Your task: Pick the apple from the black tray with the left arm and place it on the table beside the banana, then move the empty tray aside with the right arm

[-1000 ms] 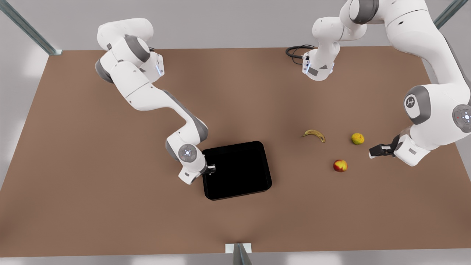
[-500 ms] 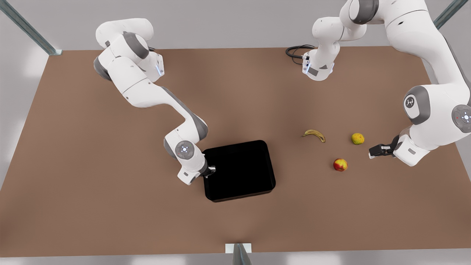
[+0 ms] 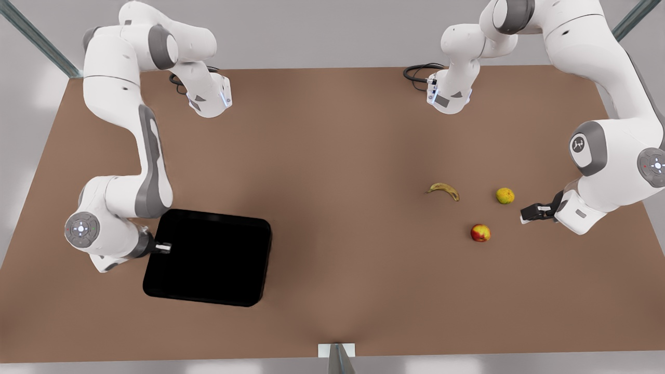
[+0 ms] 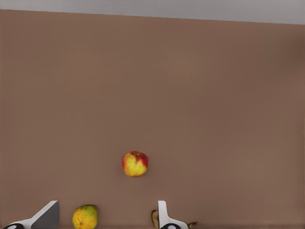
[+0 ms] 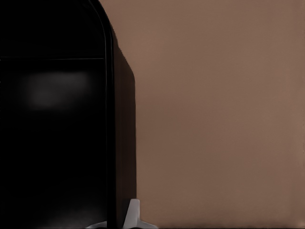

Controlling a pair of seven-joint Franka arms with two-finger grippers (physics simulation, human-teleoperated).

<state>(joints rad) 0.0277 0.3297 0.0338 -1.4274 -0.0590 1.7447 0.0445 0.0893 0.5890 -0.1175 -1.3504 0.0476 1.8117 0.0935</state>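
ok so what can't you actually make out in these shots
- Banana: in the left wrist view, almost all of it is cut off by the picture's edge and hidden behind a finger of the open left gripper.
- Right gripper, clamped on the black tray's rim: in the right wrist view, its inner finger is lost against the black.
- Tray floor: in the front view, uniform black with no detail.
- Citrus fruit: in the left wrist view, partly cut off by the edge.

R gripper point(image 3: 165, 248) raised, fingers pinched shut, arm folded. L gripper point(image 3: 523, 214) open, horizontal, arm waiting.
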